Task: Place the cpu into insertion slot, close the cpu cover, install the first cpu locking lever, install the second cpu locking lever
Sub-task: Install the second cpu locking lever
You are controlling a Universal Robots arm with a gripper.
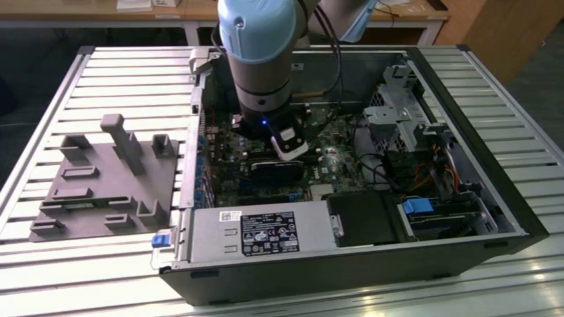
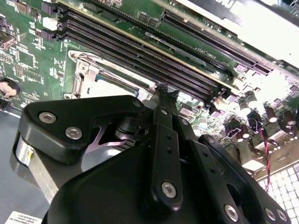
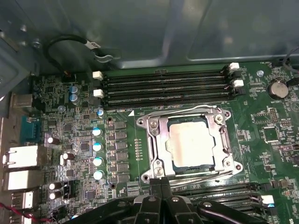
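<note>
In the exterior view you see the arm reaching into the open computer case (image 1: 493, 198), its hand (image 1: 291, 146) low over the motherboard (image 1: 339, 165). In the first wrist view, the cpu (image 3: 191, 143), square and pale silvery-tan, lies flat in the insertion slot (image 3: 174, 164) with the cpu cover (image 3: 156, 140) closed around it; the hand's fingertips (image 3: 161, 183), pressed together, sit at the cover's six o'clock edge. The second wrist view shows the fingers (image 2: 164, 112) together beside the memory slots (image 2: 140, 51).

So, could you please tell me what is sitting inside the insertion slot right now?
The cpu lies in the insertion slot, its pale top showing through the cutout of the cpu cover, which is down over it. The cover's frame hides the chip's edges; the contacts beneath cannot be seen.
</note>
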